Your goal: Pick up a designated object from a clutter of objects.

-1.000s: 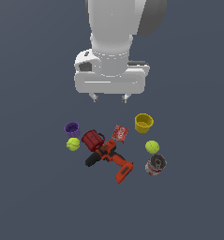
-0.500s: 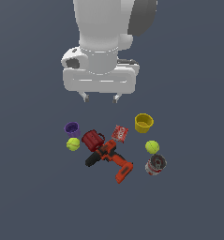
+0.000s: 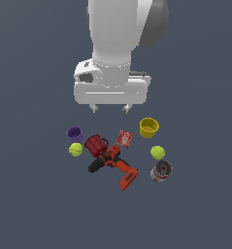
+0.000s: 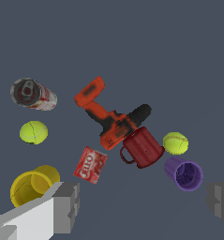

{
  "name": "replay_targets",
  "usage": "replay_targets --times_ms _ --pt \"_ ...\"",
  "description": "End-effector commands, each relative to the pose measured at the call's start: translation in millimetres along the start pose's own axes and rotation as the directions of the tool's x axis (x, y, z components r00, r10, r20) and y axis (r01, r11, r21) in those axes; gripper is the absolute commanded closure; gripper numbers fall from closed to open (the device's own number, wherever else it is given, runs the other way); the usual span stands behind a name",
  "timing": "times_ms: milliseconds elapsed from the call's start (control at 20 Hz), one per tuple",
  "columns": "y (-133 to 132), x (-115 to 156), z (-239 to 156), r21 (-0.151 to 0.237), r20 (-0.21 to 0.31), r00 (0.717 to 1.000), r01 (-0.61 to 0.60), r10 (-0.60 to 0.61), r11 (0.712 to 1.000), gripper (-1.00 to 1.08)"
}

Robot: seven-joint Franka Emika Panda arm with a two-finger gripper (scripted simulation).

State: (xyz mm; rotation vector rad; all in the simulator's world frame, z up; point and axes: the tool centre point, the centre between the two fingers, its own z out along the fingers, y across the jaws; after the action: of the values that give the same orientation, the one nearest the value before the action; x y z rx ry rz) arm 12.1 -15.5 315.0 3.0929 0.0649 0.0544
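White-fingered gripper [image 3: 110, 109] hangs above the clutter, jaws spread wide and empty. Two yellow-green balls: one [image 3: 75, 149] at the exterior view's left, touching the purple cup [image 3: 74, 133], the other [image 3: 157, 152] lower right, just beside the silver can [image 3: 160, 171]; which is designated, cannot tell. Likely light, slightly springy and prone to roll, so pinch across its widest middle.

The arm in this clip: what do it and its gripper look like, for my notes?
A bulky white arm with smooth, rounded casing and a grey section on its upper side. It ends in a wide, flat white hand block, with a small rounded housing on the exterior view's left. The gripper has two short light-grey fingers; in the wrist view their pads look blocky and grey. No cables or markings are visible.
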Motion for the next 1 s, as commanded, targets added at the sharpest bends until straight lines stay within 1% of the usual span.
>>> replay_targets --times_ms 0,200,400,700,950 --pt "-13 6 13 -0.002 0.003 0.999 0.035 -0.035 0.999 -0.92" --pt "-42 17 40 -0.004 0.006 0.994 0.111 -0.111 0.994 -0.92" --pt "-82 26 77 -0.001 0.01 0.977 0.211 -0.211 0.978 -0.92" --pt "-151 30 140 0.018 0.012 0.929 0.369 -0.369 0.929 -0.92" --pt "-195 24 179 0.037 0.009 0.888 0.459 -0.459 0.888 -0.92"
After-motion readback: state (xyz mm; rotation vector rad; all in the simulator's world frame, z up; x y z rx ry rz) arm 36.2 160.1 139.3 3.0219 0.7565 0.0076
